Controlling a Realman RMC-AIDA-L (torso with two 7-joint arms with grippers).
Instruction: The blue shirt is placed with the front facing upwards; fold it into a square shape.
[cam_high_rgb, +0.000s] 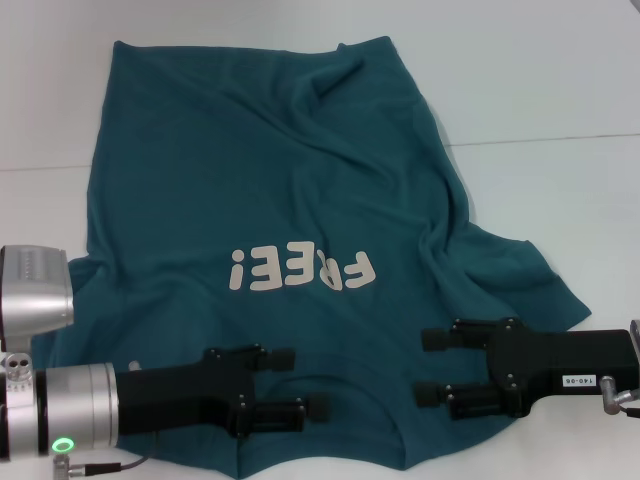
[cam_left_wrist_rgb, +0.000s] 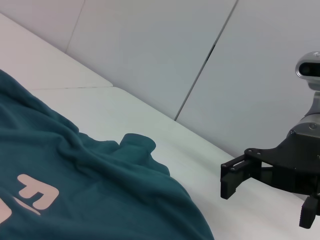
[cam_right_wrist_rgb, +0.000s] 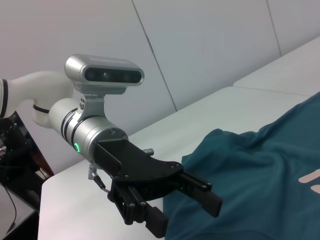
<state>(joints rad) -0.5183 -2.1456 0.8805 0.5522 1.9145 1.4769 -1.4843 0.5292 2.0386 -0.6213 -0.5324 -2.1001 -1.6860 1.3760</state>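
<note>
Head cam looks steeply down from above the robot's side of the surface (cam_high_rgb: 560, 90), whole blue shirt (cam_high_rgb: 280, 200) in frame, both hands at the near edge. Left wrist cam sits low, close, facing across the shirt toward the right hand (cam_left_wrist_rgb: 267, 187). Right wrist cam mirrors it, facing the left hand (cam_right_wrist_rgb: 187, 207). All three share the shirt's near part.

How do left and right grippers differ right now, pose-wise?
The left gripper sits nearer the robot, over the blue shirt by the collar; the right gripper sits slightly farther forward, over the shoulder area. The left points toward the right side, the right points toward the left. Shared: both are open, black, low over the fabric, holding nothing.
</note>
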